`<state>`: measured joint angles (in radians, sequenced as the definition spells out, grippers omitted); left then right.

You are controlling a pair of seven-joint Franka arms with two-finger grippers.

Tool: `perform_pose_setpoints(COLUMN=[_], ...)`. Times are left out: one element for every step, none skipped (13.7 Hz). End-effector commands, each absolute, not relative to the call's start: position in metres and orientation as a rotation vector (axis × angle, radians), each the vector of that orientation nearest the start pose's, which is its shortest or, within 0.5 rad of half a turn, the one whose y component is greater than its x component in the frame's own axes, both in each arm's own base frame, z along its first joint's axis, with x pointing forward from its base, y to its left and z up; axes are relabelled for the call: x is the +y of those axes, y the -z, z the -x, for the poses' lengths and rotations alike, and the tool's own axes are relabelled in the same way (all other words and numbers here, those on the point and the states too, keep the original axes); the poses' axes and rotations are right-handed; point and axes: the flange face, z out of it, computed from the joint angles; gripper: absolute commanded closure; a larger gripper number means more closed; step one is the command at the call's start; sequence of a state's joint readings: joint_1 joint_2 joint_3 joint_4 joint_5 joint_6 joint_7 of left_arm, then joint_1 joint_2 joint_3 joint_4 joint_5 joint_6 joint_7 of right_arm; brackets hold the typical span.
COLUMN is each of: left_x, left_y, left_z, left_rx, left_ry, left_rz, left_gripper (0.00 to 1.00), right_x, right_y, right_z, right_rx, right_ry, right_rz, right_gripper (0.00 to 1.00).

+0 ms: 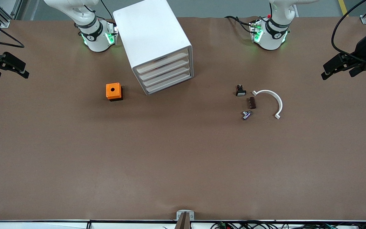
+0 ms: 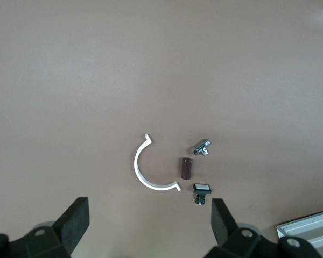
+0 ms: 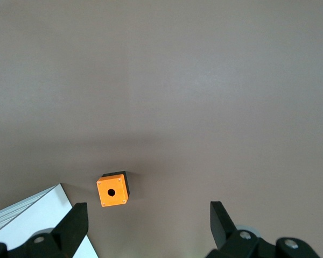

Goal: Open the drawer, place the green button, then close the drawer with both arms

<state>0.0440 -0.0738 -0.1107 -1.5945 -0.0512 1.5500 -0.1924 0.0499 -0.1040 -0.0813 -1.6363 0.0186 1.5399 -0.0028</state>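
The front view alone gives me the whole cabinet point(image 1: 152, 38), with its four fronts all flush and shut. The drawer point(image 1: 169, 83) sits low in that stack. Each wrist view catches only a white corner of the cabinet.

The left wrist view shows the small parts more clearly. A white curved strip point(image 2: 145, 174), a brown block point(image 2: 187, 167), a shiny metal fitting point(image 2: 203, 147) and a black-and-white part point(image 2: 201, 191) lie together. All are toward the left arm's end from the cabinet and a little nearer the front camera. I cannot tell whether any of them is the button.

The right wrist view shows the orange box point(image 3: 112, 189). It sits just beside the cabinet, toward the right arm's end.

Both arms wait. The left hand point(image 1: 340, 68) hangs wide open over its end of the worktop point(image 1: 183, 159), well apart from the cabinet. The right hand point(image 1: 6, 67) is equally wide over the other end. Both wrist cameras look down on the worktop.

The drawer's front faces the front camera, angled toward the left arm's end. Its long axis runs slantwise across the worktop.
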Motion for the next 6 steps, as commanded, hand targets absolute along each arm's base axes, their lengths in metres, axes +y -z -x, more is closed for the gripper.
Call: perform_pose_setpoints(left_x=[-0.0394,-0.0384,-0.0361,-0.0359,-0.0358,-0.0358], left_y=[-0.6588,-0.6601,-0.6602,-0.6602,-0.6586,-0.6576], left_z=[-0.5245,-0.5244,-0.5246,-0.5246,-0.5256,-0.5259], left_rx=[-0.190,-0.192,-0.200,-0.200,-0.197,-0.195], left_ry=[0.067,0.070,0.070,0.070,0.065,0.061], left_rz=[3.161,3.160,3.161,3.160,3.160,3.160], left_gripper=[0.00,0.00,0.00,0.00,0.00,0.00], right_x=[-0.0138,-0.0138,-0.0138,-0.0138,-0.0138,-0.0138], right_y=[-0.6505,-0.6506,-0.6505,-0.6506,-0.6506,-0.6506], right_z=[-0.5210,-0.5212,-0.5210,-0.5212,-0.5212,-0.5212], right_rx=[0.054,0.054,0.054,0.054,0.054,0.054], right_ry=[0.009,0.012,0.009,0.012,0.012,0.012], right_rz=[3.125,3.125,3.125,3.125,3.125,3.125], right_gripper=[0.00,0.00,0.00,0.00,0.00,0.00])
